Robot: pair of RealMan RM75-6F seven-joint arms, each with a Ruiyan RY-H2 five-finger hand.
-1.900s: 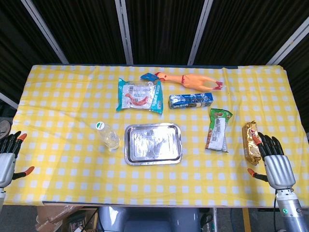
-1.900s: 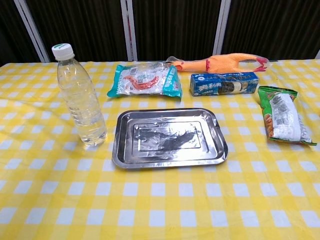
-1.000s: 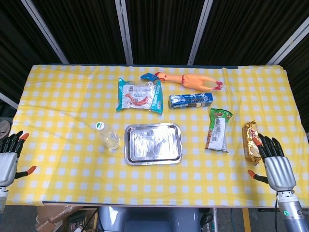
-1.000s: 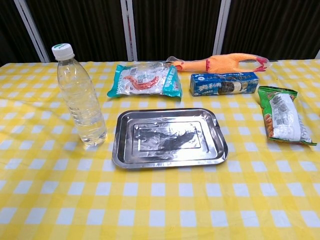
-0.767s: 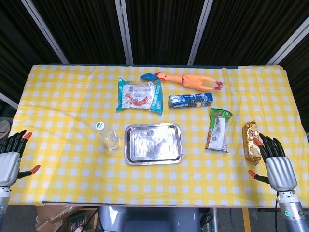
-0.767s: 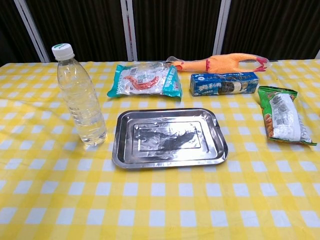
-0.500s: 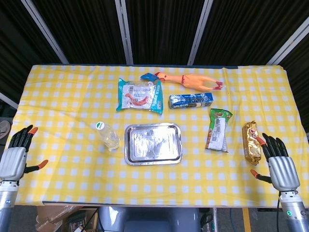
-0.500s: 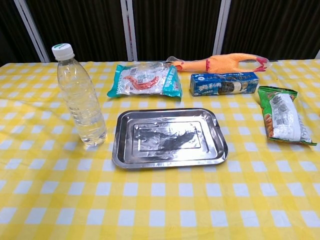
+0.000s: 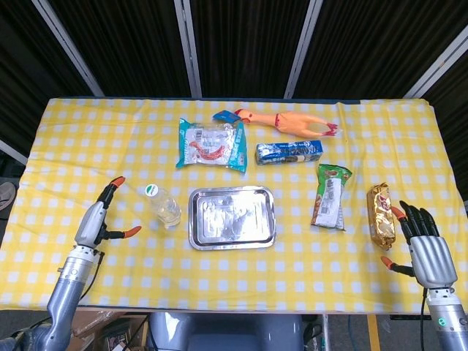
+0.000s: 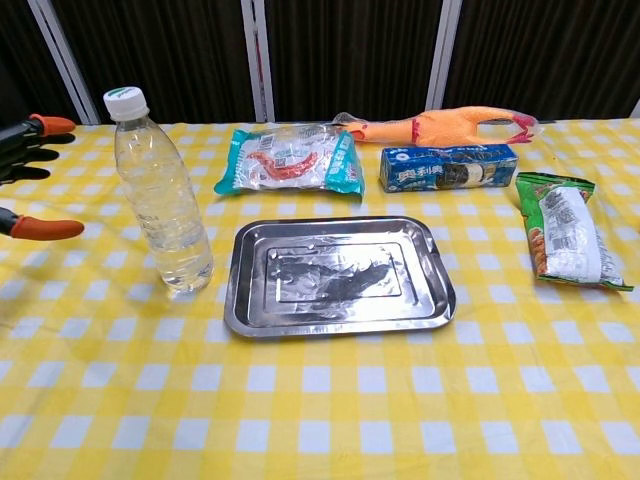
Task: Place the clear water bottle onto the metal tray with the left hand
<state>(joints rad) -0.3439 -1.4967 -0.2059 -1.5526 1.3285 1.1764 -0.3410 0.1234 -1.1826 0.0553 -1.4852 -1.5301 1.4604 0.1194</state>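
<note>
The water bottle (image 10: pixel 160 190), unlabelled with a white-green cap, stands upright on the surface just left of the metal tray (image 10: pixel 339 277). The left robot hand (image 9: pixel 99 218) hovers near it, fingers spread, empty. The right robot hand (image 9: pixel 424 248) is likewise released. Packet writing is unreadable.

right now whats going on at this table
A two-armed robot is reaching for the clear water bottle, which stands upright on the checked cloth just left of the empty metal tray. Its left hand is open beside the bottle, fingers spread, not touching it. The right hand hovers open at the table's right edge, near a gold snack packet. Nothing is held.
</note>
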